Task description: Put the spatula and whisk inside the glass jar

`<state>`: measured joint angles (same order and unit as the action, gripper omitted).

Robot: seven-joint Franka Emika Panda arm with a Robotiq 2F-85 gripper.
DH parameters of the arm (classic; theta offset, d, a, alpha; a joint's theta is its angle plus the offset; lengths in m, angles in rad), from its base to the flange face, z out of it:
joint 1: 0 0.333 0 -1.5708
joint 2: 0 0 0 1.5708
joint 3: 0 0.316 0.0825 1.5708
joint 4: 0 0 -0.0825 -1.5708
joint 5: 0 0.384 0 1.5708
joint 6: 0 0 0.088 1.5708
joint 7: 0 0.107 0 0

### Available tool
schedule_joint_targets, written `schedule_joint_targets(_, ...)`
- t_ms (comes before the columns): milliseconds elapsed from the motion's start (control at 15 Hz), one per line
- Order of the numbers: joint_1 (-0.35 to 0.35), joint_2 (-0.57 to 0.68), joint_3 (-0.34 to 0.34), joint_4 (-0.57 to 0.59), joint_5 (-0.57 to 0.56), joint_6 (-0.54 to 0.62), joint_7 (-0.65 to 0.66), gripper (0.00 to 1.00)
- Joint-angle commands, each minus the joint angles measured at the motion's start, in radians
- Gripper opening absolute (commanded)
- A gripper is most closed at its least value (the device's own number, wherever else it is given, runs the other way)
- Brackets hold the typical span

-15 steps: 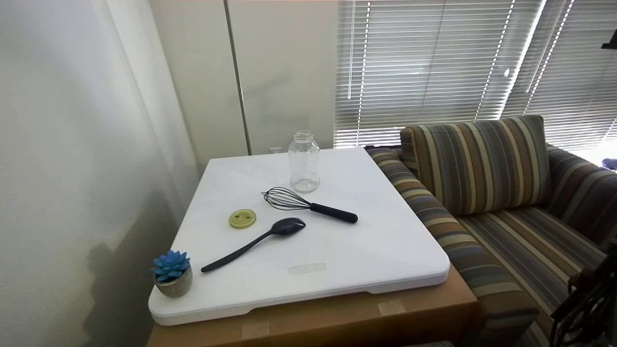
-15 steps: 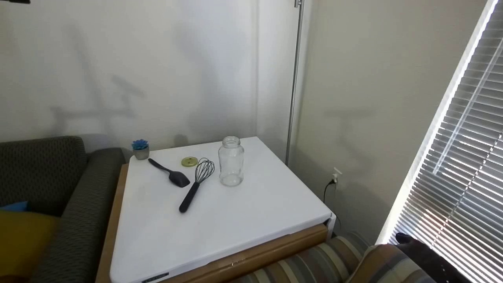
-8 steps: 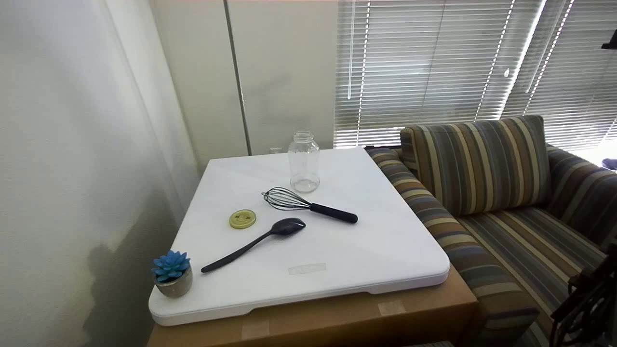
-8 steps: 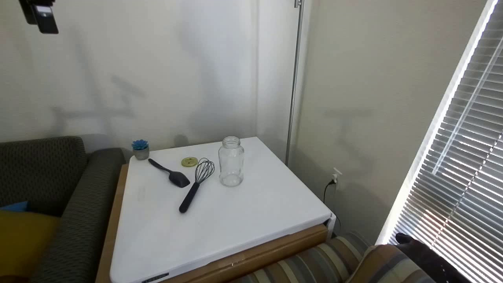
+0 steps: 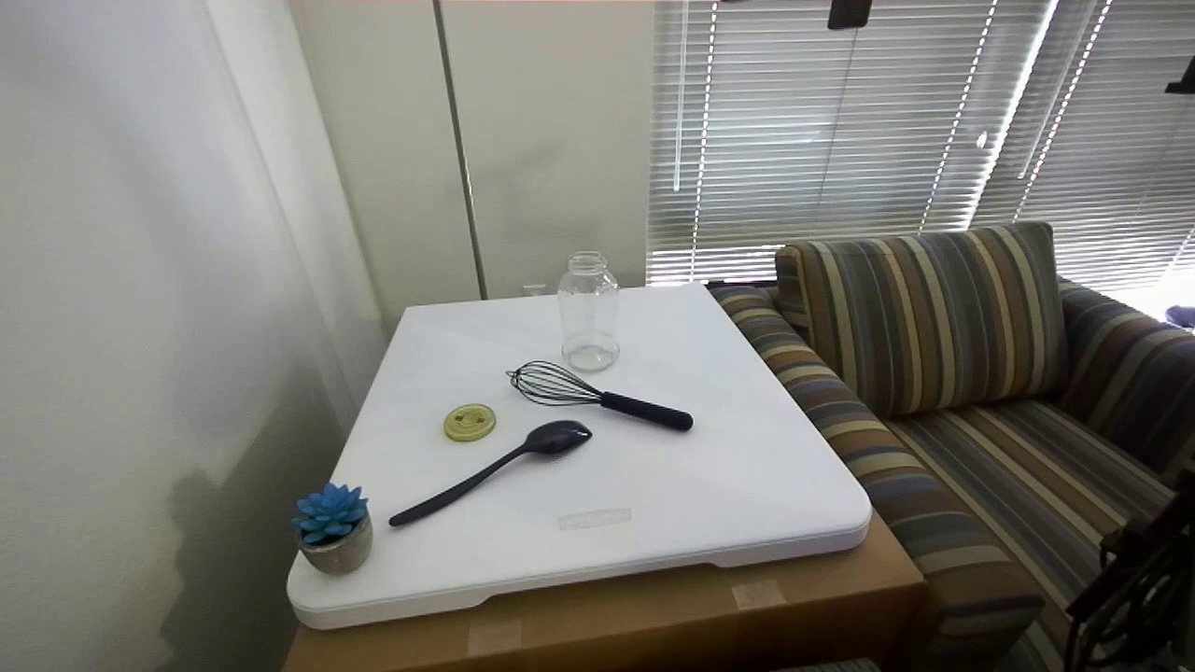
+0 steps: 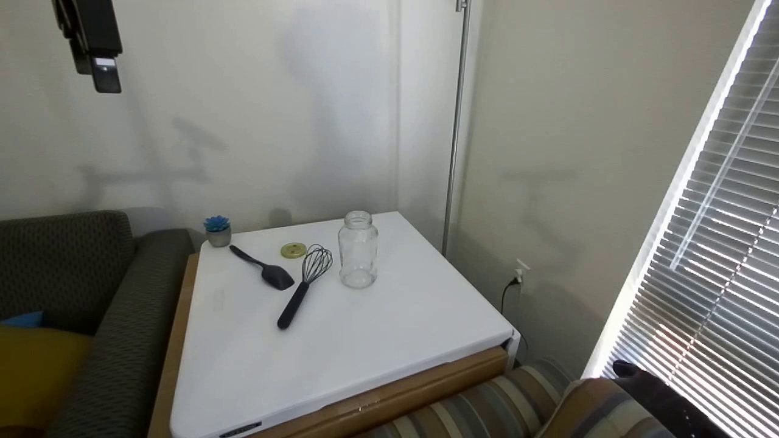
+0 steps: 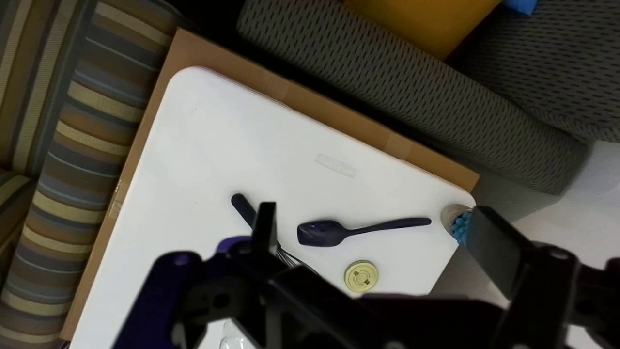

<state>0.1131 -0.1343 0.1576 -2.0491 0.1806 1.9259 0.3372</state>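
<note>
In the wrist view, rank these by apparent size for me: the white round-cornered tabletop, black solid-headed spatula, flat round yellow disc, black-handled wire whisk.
1. White tabletop
2. Spatula
3. Yellow disc
Whisk: unranked; the hand hides part of it.

In an exterior view, the line of sight slanted down over the whole white tabletop [image 5: 728, 485] toward the window blinds [image 5: 794, 140], the potted plant [image 5: 333, 532] at the near corner. In an exterior view facing a wall corner [image 6: 473, 134], the potted plant stood at the far corner. Both exterior views shared the glass jar [image 6: 358, 258] and spatula [image 6: 277, 277]. The wrist view looked steeply down past the gripper [image 7: 379, 232], well above the white tabletop.
</note>
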Motion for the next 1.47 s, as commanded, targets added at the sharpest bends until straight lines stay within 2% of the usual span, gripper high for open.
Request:
schedule_joint_targets(0,0.002,0.009,-0.001,0.004,-0.005,0.013,0.018,1.0)
schedule_joint_targets(133,-0.001,0.035,0.0,0.0,0.025,0.062,0.1,1.0)
schedule_joint_targets(333,-0.002,0.138,0.006,0.049,0.02,0.148,0.295,1.0)
schedule_joint_targets(533,0.017,0.232,0.003,0.081,0.01,0.253,0.482,1.0)
schedule_joint_targets(733,0.046,0.329,-0.007,0.134,0.015,0.305,0.67,1.0)
schedule_joint_targets(800,0.053,0.357,-0.01,0.154,0.016,0.297,0.699,1.0)
schedule_joint_targets(867,0.048,0.291,-0.011,0.095,0.01,0.294,0.635,1.0)
schedule_joint_targets(1133,0.062,0.352,-0.014,0.142,0.012,0.296,0.692,1.0)
schedule_joint_targets(1267,0.077,0.355,-0.009,0.125,-0.02,0.294,0.679,1.0)
schedule_joint_targets(1400,0.111,0.371,-0.01,0.095,-0.086,0.34,0.722,1.0)
